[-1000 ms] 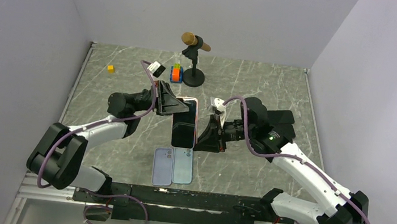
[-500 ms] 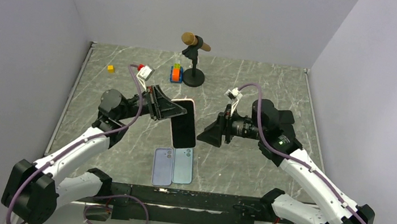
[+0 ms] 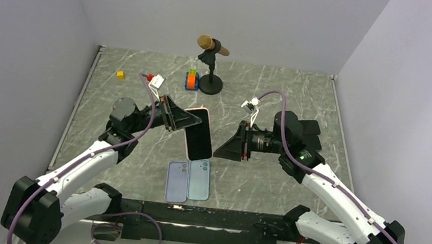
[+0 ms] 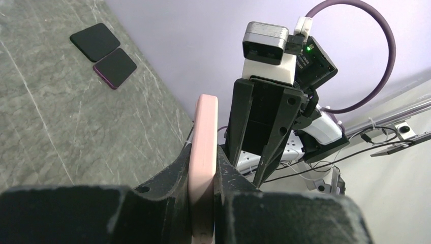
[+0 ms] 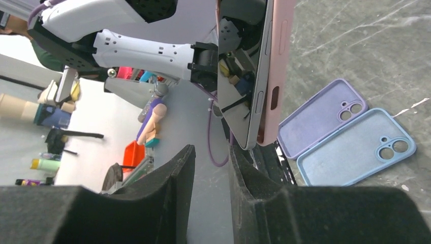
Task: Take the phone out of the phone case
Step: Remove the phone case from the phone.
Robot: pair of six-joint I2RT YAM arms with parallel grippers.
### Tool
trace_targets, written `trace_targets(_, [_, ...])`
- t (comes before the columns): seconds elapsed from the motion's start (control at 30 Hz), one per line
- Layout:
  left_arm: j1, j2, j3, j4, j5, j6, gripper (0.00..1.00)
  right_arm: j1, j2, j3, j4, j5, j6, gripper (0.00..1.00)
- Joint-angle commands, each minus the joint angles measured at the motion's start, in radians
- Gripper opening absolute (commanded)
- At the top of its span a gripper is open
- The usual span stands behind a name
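- Left gripper (image 3: 190, 121) is clenched on the pink silicone case (image 5: 282, 66) with the black phone (image 3: 200, 137) inside, lifted above the middle of the grey marble table (image 3: 279, 92)
- Right gripper (image 3: 217, 154), slightly parted and empty, should pinch only the phone edge, not the case, then peel slowly

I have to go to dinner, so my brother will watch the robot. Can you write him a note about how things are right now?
Left gripper: jaws shut on the pink case, held above the table.
Right gripper: jaws slightly open, empty, beside the phone.
Done: phone looks partly peeled out.
To do: pull the phone fully free.
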Motion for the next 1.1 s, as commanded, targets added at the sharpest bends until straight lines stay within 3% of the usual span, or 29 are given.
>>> trace_targets(0.0, [0.002,-0.021,0.001,0.103,-0.006,-0.039,0.00,0.004,0.006,0.012,0.009,0.002,-0.026,0.37])
trace_targets(0.17, [0.003,-0.014,-0.001,0.125,0.001,-0.055,0.00,0.005,0.035,-0.001,0.041,-0.018,-0.011,0.38])
trace_targets(0.53, [0.000,0.008,-0.004,0.167,0.007,-0.096,0.00,0.023,0.062,-0.008,0.122,-0.028,0.015,0.31])
trace_targets(1.07, [-0.099,0.037,0.005,0.226,-0.024,-0.121,0.00,0.022,0.139,-0.018,0.335,0.037,0.158,0.34])
